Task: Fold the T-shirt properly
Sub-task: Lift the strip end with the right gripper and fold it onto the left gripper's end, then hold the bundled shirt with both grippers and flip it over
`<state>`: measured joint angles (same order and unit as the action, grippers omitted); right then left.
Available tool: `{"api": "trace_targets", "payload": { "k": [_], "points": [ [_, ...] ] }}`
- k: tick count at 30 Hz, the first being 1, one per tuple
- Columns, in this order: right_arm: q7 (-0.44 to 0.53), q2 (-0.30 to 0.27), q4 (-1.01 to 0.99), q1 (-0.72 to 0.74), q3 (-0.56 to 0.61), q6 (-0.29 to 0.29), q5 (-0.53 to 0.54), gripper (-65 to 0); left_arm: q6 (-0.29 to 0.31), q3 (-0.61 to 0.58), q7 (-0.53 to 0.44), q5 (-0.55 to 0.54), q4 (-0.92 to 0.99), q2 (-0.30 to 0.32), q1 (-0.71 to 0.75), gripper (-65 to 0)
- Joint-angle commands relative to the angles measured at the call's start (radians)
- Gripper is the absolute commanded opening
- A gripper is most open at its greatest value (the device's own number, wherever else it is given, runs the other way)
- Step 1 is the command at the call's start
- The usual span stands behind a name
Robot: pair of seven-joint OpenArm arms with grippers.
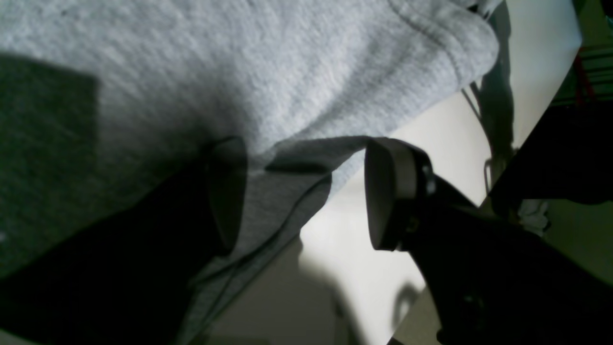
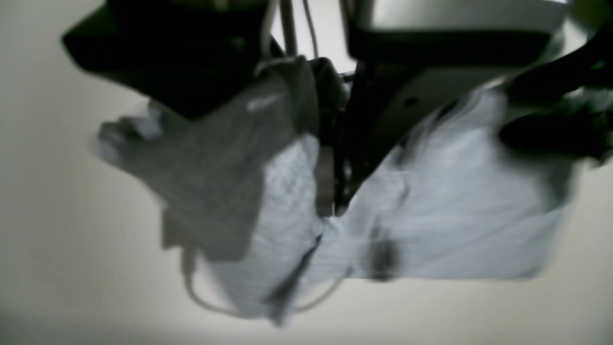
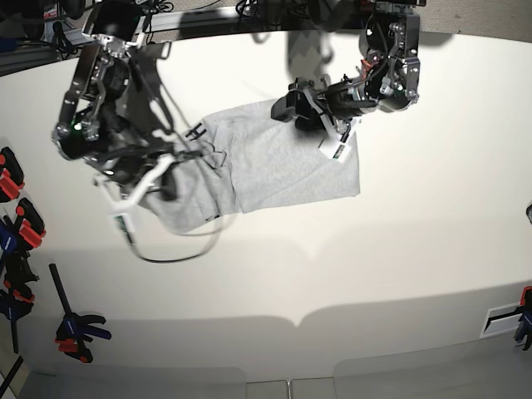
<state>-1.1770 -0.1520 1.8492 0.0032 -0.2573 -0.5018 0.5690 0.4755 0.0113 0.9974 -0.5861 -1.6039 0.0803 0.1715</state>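
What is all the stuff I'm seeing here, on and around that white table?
light heather-grey cotton T-shirt: one, grey, rumpled and partly folded on the upper middle of the table.
white table: one, matte white, fills most of the base view.
thin dark cable: one, hangs in a loop from the right hand, above the table.
red, blue and black clamps: several, along the base view's left edge; one more at the lower right edge.
left hand: one, black, open with the shirt's edge between its fingers, at the shirt's far side.
right hand: one, black, closed on a bunch of shirt fabric at the base view's left.
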Motion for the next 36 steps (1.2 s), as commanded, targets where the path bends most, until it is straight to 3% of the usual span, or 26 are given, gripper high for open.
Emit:
{"api": "trace_targets", "payload": {
  "k": [1,4,11,15,19,24,32,36],
  "points": [
    [0.013,-0.005,0.031,0.018,0.03,-0.009,0.039,-65.0,-0.004,0.0,-0.004,0.007,-0.014,0.0,-0.006,-28.9],
    [0.017,-0.005,0.038,0.018,0.146,-0.005,0.064,-65.0,-0.004,0.0,-0.004,0.006,-0.014,0.0,-0.006,-28.9],
    [0.066,-0.002,0.038,0.019,0.415,0.069,0.057,-65.0,-0.004,0.0,-0.004,0.006,-0.014,0.0,-0.006,-28.9],
    [0.071,0.058,0.038,0.018,0.5,0.07,0.002,-65.0,-0.004,0.0,-0.004,0.005,-0.014,0.0,-0.006,-28.9],
    [0.071,0.133,0.038,0.018,0.544,0.068,-0.018,-65.0,-0.004,0.0,-0.003,-0.002,-0.014,0.0,-0.006,-28.9],
    [0.069,0.21,0.038,0.016,0.554,0.067,-0.197,-65.0,-0.003,0.0,0.017,-0.017,-0.016,0.001,-0.01,-28.9],
    [0.07,0.216,0.038,0.016,0.552,0.067,-0.226,-65.0,-0.002,0.001,0.214,-0.069,-0.161,0.004,-0.028,-28.9],
    [0.07,0.216,0.038,0.016,0.552,0.067,-0.226,-65.0,-0.002,0.001,0.263,-0.069,-0.267,0.007,-0.028,-28.9]
  ]
}}
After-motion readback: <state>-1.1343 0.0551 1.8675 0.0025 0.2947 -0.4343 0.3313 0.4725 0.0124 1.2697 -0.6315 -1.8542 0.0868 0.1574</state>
